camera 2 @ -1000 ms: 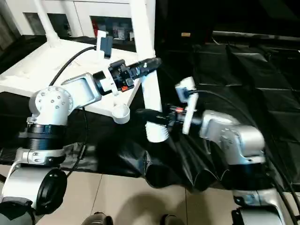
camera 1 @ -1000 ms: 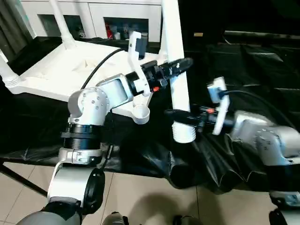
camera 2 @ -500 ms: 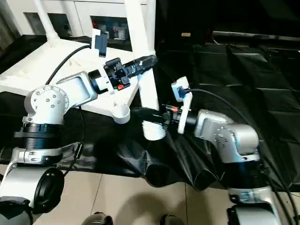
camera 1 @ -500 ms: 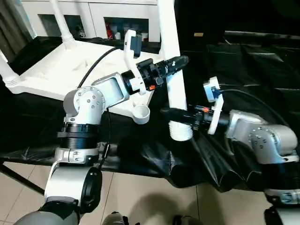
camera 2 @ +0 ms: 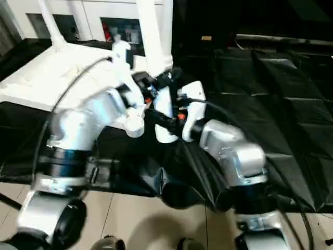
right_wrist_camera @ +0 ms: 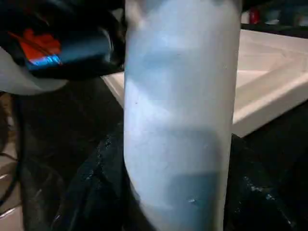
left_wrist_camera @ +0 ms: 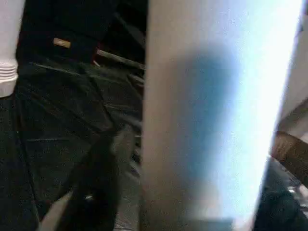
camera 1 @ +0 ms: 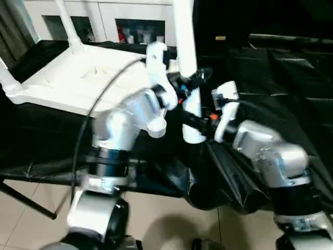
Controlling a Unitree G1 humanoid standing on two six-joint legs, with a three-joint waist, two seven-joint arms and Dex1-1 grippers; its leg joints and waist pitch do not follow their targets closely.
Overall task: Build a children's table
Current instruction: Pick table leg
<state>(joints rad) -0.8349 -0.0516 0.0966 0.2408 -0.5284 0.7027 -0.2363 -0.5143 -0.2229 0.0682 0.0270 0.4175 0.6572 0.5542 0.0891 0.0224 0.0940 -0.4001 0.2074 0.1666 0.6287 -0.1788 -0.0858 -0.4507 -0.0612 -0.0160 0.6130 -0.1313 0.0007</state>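
The children's table top [camera 1: 62, 78] lies upside down at the back left, white, with two legs [camera 1: 66, 23] standing in its left corners. Its near corner socket [camera 1: 156, 126] is open and holds nothing. Just right of that socket a third white leg [camera 1: 184, 47] stands upright, its ribbed lower end [camera 1: 193, 134] close above the black sheet. My right gripper [camera 1: 186, 117] is shut on this leg low down, with dark fingers [right_wrist_camera: 103, 187] pressed on both sides. My left gripper [camera 1: 200, 77] is at the same leg higher up, and the leg [left_wrist_camera: 211, 115] looms right in front of its wrist camera.
A crinkled black sheet [camera 1: 270, 67] covers the work surface and hangs in folds over its front edge. White cabinets [camera 1: 104, 21] stand behind. Tiled floor [camera 1: 31, 208] lies below the edge. My left forearm [camera 1: 130, 112] crosses in front of the table's near edge.
The held leg and the right gripper have shifted left and back, nearer the corner socket. My left arm has swung quickly, its forearm now steeper. The right arm has followed inward.
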